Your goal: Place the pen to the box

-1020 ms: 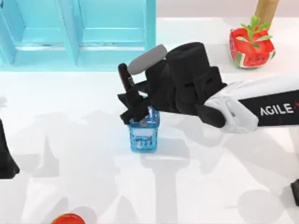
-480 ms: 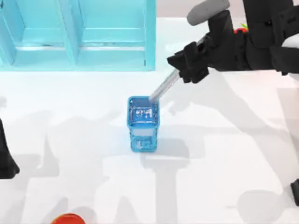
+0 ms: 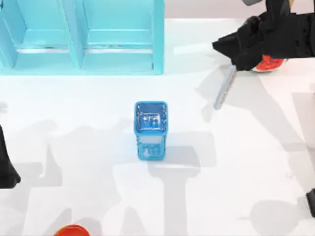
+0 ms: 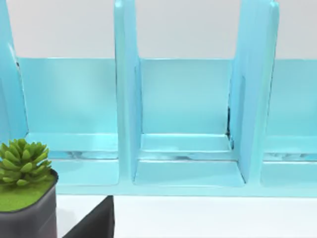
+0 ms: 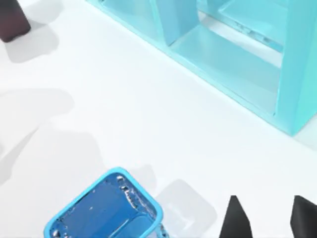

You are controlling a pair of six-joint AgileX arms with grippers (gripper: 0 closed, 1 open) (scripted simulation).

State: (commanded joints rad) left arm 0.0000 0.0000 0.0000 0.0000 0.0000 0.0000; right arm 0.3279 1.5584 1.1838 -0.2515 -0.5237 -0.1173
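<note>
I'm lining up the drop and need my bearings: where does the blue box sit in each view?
Top view: the blue box stands mid-table, in front of the turquoise shelf.
Left wrist view: this camera faces the turquoise shelf instead.
Right wrist view: the blue box is close to the camera, with the turquoise shelf beyond it.
Shared landmark: the turquoise shelf.

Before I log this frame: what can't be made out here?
- The pen: in the top view its cap end is hidden under the right gripper; the barrel sticks out.
- Red object: top view, mostly covered by that gripper.
- Orange-red blob: top view, cut off by the bottom edge.
- Left arm: top view, cut off by the left edge.
</note>
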